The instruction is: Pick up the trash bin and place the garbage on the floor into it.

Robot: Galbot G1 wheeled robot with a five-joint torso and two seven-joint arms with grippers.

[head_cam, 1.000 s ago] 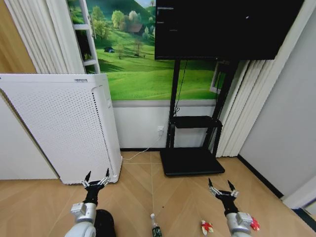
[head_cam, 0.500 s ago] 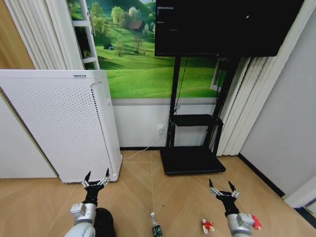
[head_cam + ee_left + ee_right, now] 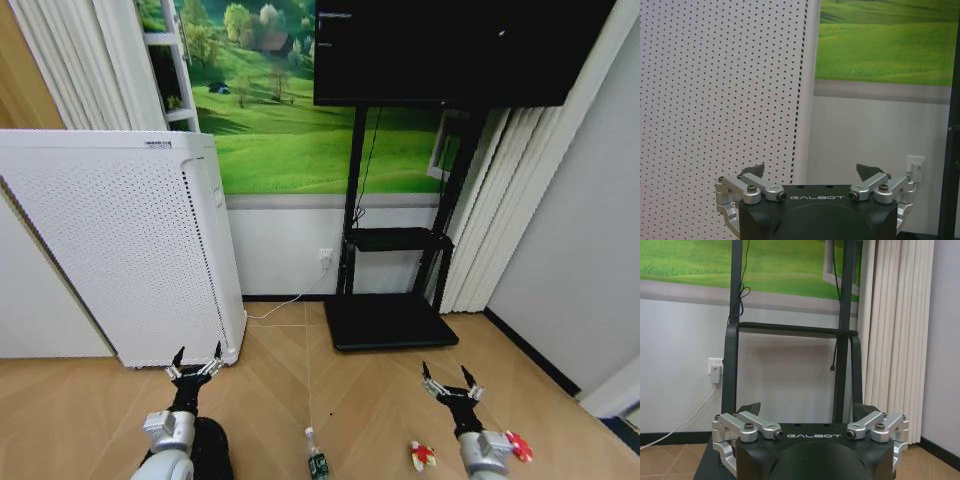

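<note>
- The trash bin [image 3: 212, 445] stands on the floor [image 3: 270, 400] at the lower edge of the head view, just beside the left arm and a little toward the middle, its top part dark and round, the rest cut off.
- The left claw [image 3: 195, 368] hangs above and slightly beyond the bin, fingers spread, pointing forward at the white perforated air purifier [image 3: 120, 250]. It is plainly the nearer claw; to my eye the bin lies below and behind its tips, so the arm must draw back and drop.
- The bottle [image 3: 314, 462] lies between the arms, long axis running away from the robot, white cap at the far end.
- One red-and-white wrapper [image 3: 421, 456] lies left of the right arm, another [image 3: 518, 446] right of it.
- The right claw [image 3: 450, 384] is likewise spread, held level, facing the black TV stand [image 3: 385, 320].
</note>
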